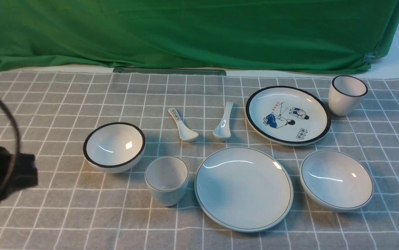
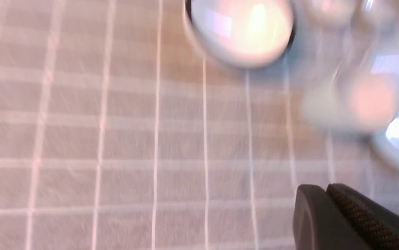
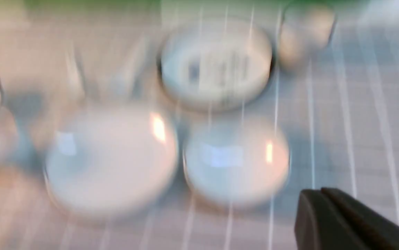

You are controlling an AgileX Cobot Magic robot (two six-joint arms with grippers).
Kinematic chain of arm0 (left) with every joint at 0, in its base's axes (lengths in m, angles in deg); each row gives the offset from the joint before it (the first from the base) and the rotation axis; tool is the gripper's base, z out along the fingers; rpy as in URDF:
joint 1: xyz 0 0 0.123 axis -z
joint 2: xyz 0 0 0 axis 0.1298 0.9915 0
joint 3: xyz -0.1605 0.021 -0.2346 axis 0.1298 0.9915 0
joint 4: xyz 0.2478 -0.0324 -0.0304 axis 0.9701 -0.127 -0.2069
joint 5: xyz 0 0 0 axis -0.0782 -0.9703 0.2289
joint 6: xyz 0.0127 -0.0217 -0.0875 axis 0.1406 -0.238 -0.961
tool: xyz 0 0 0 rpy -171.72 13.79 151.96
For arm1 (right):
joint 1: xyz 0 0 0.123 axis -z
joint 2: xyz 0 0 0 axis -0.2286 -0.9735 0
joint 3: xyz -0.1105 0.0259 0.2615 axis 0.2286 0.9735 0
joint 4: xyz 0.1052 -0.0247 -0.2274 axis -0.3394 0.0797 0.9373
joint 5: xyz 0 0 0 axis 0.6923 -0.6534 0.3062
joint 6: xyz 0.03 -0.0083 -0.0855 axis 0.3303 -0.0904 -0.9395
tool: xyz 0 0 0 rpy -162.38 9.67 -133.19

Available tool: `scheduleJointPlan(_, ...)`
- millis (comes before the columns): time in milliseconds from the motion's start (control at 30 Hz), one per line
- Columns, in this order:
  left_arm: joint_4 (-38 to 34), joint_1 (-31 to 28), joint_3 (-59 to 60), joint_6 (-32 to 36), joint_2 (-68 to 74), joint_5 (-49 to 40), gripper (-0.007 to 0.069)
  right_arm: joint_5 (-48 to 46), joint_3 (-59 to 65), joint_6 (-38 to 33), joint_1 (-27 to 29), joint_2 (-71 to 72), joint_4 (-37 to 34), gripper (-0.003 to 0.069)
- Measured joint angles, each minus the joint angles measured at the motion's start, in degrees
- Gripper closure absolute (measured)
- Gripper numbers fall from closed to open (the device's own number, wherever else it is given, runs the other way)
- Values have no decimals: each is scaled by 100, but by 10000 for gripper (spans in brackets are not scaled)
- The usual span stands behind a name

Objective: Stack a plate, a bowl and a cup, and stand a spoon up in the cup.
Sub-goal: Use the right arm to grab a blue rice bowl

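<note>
Entry one: right gripper [image 3: 319, 194]. Its fingers [image 3: 345, 225] pressed together, nothing between them, clear of the grey checked cloth [image 1: 64, 208]. Just ahead of the fingertips: bowl [image 3: 236, 159], upright and empty. Farther off, past the bowl: plate [image 3: 111, 159], close beside it, contact not discernible in the blur.

Entry two: left gripper [image 2: 324, 191]. Also pressed shut and empty. Ahead of those tips: cup [image 1: 167, 180], upright. Well apart from both sets of fingers: spoon [image 1: 223, 122], lying flat beside the printed spoon [image 1: 182, 125].

Condition: nothing stacked yet. Probable step in hand: bowl onto plate.

Handling notes — spread the right fingers before reaching. Take the bowl by the rim nearest the fingertips, one finger inside, one outside. Glazed and likely slippery, so grip squarely and keep level. Lift clear of the plate's edge, then lower centred. Leave alone the look-alikes — black-rimmed bowl [image 1: 114, 147], cartoon plate [image 1: 287, 115], black-rimmed cup [image 1: 347, 94].
</note>
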Motion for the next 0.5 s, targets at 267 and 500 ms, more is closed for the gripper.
scheduleJointPlan(267, -415, 0, 61, 772, 614, -63, 608, -223, -667, -151, 94, -2259, 152, 636)
scheduleJointPlan(500, -500, 0, 61, 817, 601, -155, 608, 111, -1094, -72, 171, -3945, 181, 503)
